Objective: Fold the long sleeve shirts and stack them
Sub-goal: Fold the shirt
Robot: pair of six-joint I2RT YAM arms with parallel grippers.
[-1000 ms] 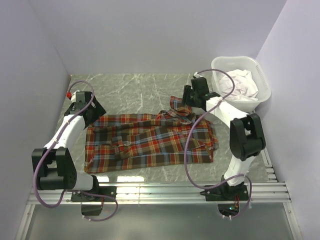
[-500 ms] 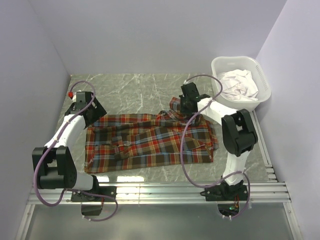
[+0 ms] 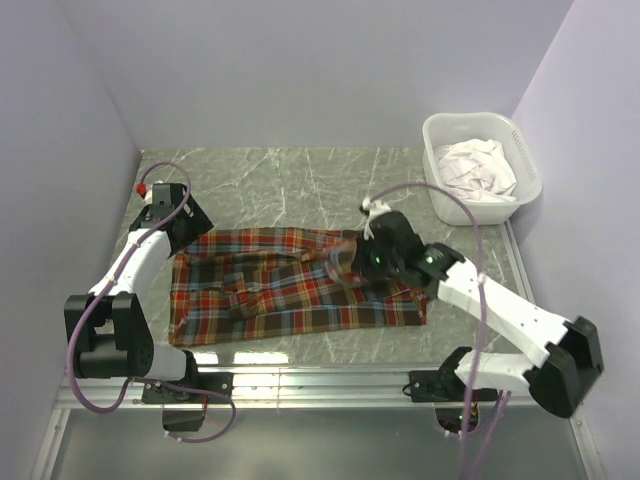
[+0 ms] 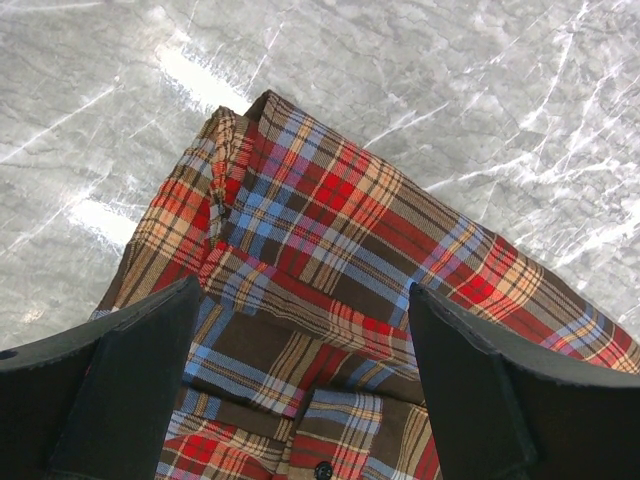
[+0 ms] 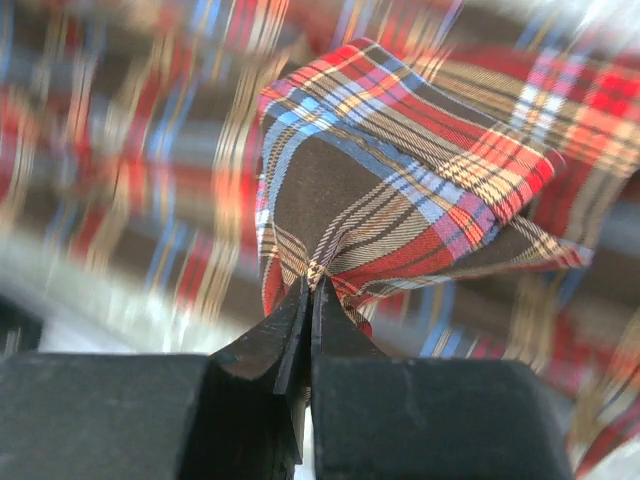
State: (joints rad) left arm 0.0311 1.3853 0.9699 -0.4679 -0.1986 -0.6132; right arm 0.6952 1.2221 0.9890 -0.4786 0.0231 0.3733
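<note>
Now we start at the right gripper [image 5: 308,290]: its jaws are pressed together on a bunched fold of the red, orange, teal and dark brown plaid long sleeve shirt [image 3: 280,290]. A flap of that cloth stands up from the pinch in the right wrist view. From above, this gripper [image 3: 365,262] sits over the right half of the shirt, a little far of its middle, with the lifted cloth rumpled under it. We cannot tell whether the pinched piece is a sleeve, the collar or part of the front, since the cloth behind it is blurred.

The left gripper [image 4: 305,295] has its fingers spread wide and holds nothing. It hovers over the shirt's far-left corner, where a folded edge lies on the table. From above it [image 3: 185,225] is at that same corner.

The shirt lies spread across the middle of the grey marbled table [image 3: 280,180], between the two arms. A white plastic basket [image 3: 520,190] stands at the far right, well apart from the shirt, with crumpled white cloth [image 3: 480,165] in it.

We judge that the first fold is in hand: the right side is being brought in over the body. The next move calls for letting go of the flap almost at once. The left gripper is well placed to pin its corner so the body does not drag.
</note>
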